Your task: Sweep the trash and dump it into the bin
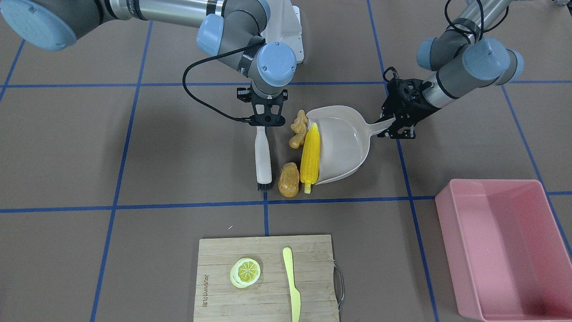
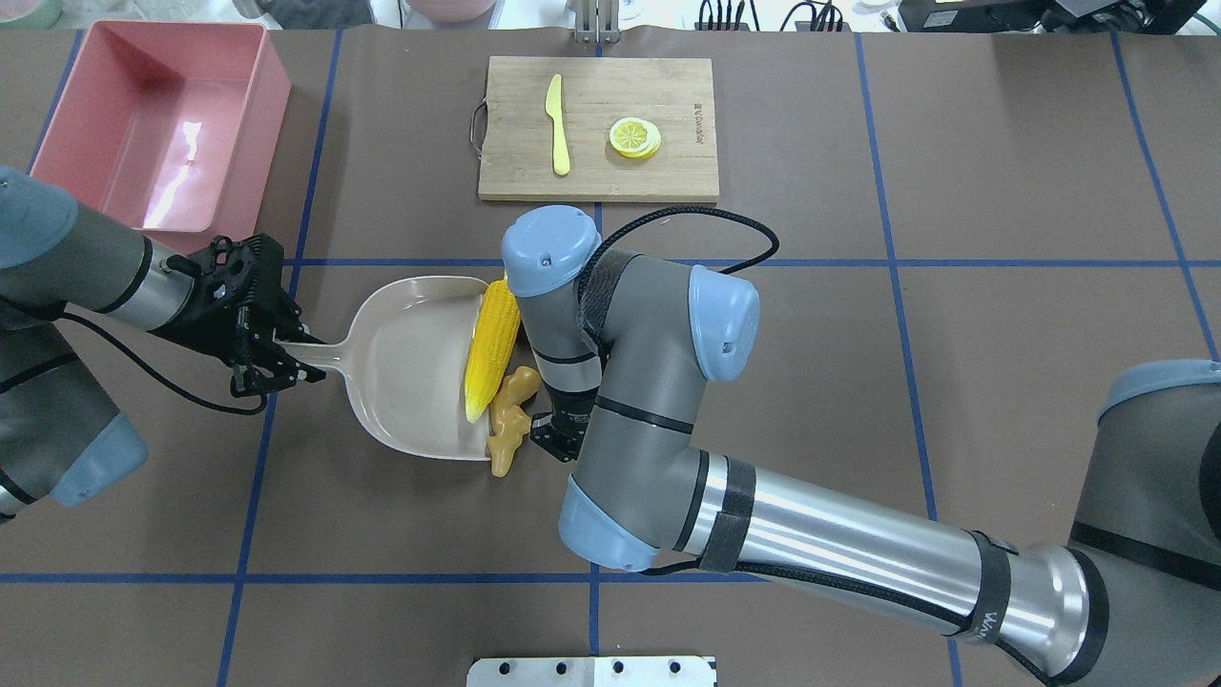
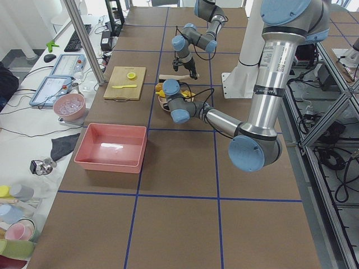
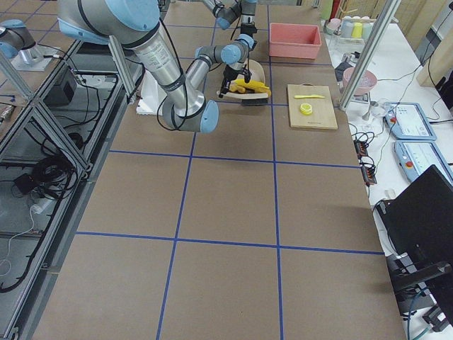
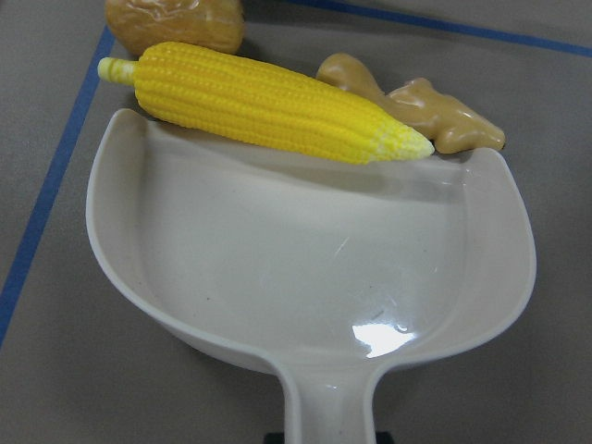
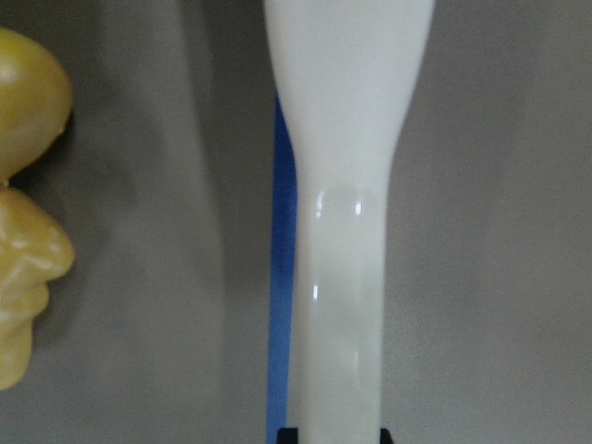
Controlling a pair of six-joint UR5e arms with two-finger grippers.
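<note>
Corn cob (image 1: 310, 157) lies lengthwise along the open lip of the dustpan (image 1: 346, 147), right on the edge. Ginger root (image 1: 298, 129) sits on the desk (image 1: 134, 156) just outside that lip, close against the corn's pointed end. Potato (image 1: 288, 180) rests by the corn's stalk end, between it and the dark bristles of the white brush (image 1: 262, 154). So all 3 pieces of trash are bunched at the pan's mouth. The left gripper (image 2: 284, 355) has its fingers pinching the dustpan's handle. The right gripper (image 1: 267, 120) has its fingers clamped on the top of the brush handle. The pink bin (image 1: 505, 250) stands well apart, on the robot's left.
</note>
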